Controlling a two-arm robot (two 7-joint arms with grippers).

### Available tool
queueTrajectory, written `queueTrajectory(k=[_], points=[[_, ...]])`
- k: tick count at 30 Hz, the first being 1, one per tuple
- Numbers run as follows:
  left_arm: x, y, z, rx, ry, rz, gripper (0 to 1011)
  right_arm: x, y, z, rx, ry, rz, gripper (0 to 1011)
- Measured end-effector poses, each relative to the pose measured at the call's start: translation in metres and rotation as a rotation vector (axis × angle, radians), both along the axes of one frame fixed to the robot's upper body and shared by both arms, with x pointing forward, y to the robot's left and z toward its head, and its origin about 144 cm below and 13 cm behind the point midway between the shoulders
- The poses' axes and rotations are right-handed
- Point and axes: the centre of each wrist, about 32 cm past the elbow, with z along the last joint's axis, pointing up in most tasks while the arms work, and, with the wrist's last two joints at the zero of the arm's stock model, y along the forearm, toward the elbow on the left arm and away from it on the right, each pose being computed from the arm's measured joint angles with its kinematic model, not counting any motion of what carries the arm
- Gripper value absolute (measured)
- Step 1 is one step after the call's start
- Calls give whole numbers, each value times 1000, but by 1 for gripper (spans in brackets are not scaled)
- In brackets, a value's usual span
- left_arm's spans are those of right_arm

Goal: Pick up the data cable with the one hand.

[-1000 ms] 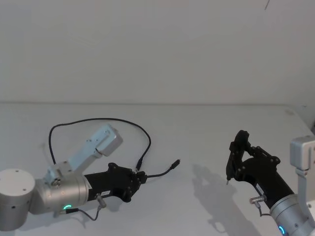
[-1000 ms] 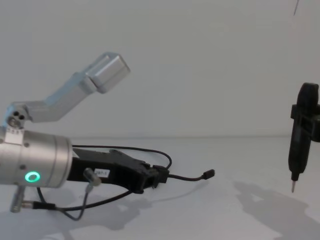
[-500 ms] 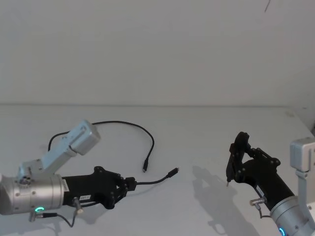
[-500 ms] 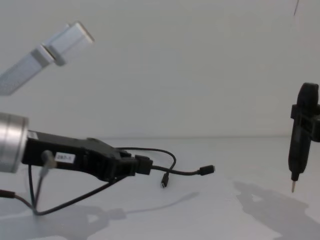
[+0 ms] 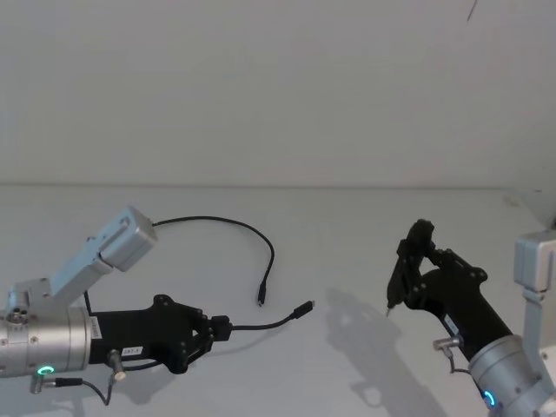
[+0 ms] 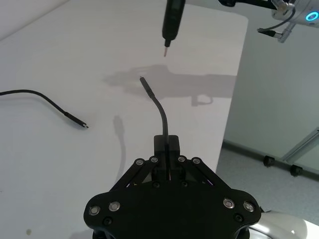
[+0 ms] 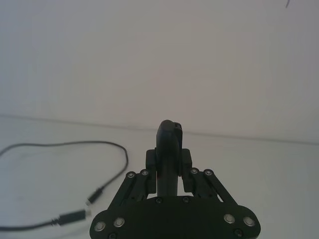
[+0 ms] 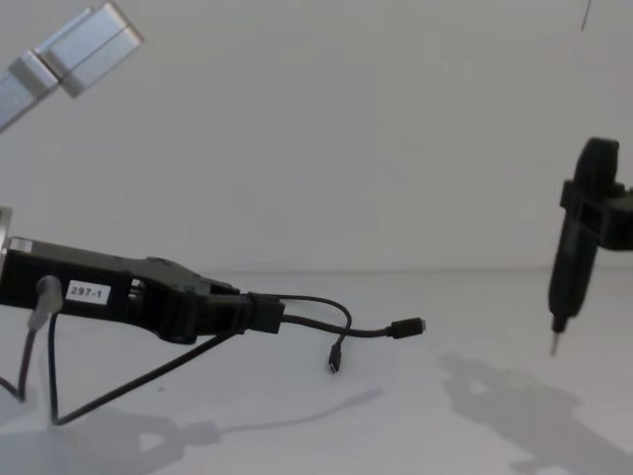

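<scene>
My left gripper (image 5: pixel 217 329), low at near left, is clamped on the data cable (image 6: pixel 162 118) just behind one plug, which juts out above the table (image 5: pixel 347 217). Past it the cord loops back across the table. At right, my right gripper (image 5: pixel 415 263) grips a pointed tool (image 5: pixel 398 282), tip down.

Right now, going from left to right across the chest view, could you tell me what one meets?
The left gripper, shut on the cable → the cable's hanging plug → its raised plug → the pointed tool held in the right gripper.
</scene>
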Motion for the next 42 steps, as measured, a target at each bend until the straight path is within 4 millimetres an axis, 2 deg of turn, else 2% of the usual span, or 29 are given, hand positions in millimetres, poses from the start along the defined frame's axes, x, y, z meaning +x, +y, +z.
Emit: queueTrajectory(k=[15,42], points=[[-3,5,4,-6,6,-14,40,11,26,16,176,22,100,279],[-4,6,6,-9,8,-20,40,17,34,19,227,137,199,279]])
